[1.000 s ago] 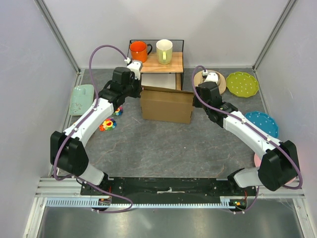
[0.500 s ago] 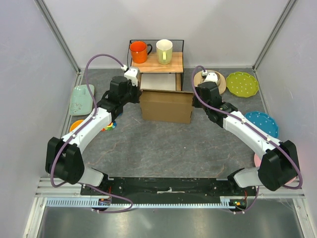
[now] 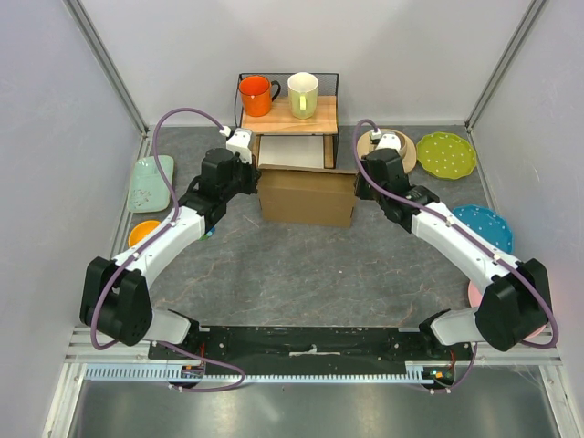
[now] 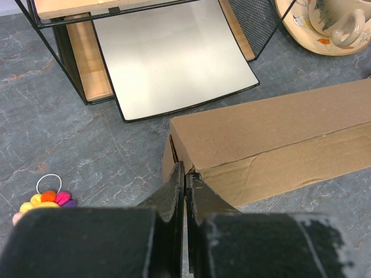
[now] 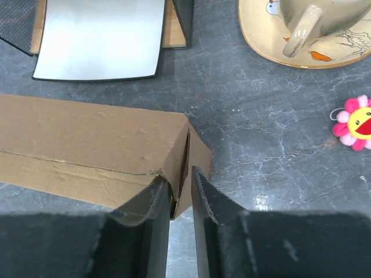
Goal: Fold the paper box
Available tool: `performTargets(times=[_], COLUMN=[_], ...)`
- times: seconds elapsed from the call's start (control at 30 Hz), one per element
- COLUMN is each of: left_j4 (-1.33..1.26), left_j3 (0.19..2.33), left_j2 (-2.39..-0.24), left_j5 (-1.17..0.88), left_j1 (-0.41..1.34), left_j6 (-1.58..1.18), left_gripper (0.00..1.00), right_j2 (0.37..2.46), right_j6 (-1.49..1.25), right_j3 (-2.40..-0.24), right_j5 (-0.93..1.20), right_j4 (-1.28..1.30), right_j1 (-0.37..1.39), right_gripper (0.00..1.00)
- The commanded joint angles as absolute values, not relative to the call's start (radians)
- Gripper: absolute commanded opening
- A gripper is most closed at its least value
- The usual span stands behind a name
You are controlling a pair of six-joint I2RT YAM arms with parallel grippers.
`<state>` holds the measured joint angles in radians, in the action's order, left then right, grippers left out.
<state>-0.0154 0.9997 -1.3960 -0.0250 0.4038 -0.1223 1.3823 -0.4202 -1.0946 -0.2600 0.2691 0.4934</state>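
Grey bench [image 3: 301, 265] has the paper box [image 3: 306, 193] in the mid, just in front of the mug rack [image 3: 288, 117], & its top now sits flatter than a sec ago. Left hand [image 4: 184, 172] is closed tight at the box's left end; right hand [image 5: 181, 179] just let its fingers come a bit apart at the right end, so folding looks nearly done

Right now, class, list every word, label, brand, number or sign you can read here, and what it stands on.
None: no readable text in any view. The paper box is plain brown; the beige cup bears only drawn branches.
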Motion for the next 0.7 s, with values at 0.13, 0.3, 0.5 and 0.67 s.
performTargets(times=[0.13,0.3,0.5,0.67], left_j4=[0.140,0.143,0.155,0.164], left_j3=[1.003,1.006,1.017,1.031], left_j2=[-1.430,-1.433,-1.433,-1.437], left_j5=[-0.021,-0.018,-0.018,-0.017], left_j1=[0.419,0.422,0.422,0.423], left_j6=[-0.149,-0.147,-0.140,-0.137], left_gripper=[0.02,0.02,0.02,0.02], right_j2=[1.361,1.371,1.367,1.359], right_j6=[-0.419,-0.408,-0.403,-0.397], right_j3=[-1.187,-1.215,-1.230,-1.239], right_j5=[-0.264,-0.295,-0.275,-0.281], right_j4=[0.431,0.430,0.403,0.377], right_j1=[0.497,0.497,0.497,0.497], right_gripper=[0.33,0.34,0.36,0.37])
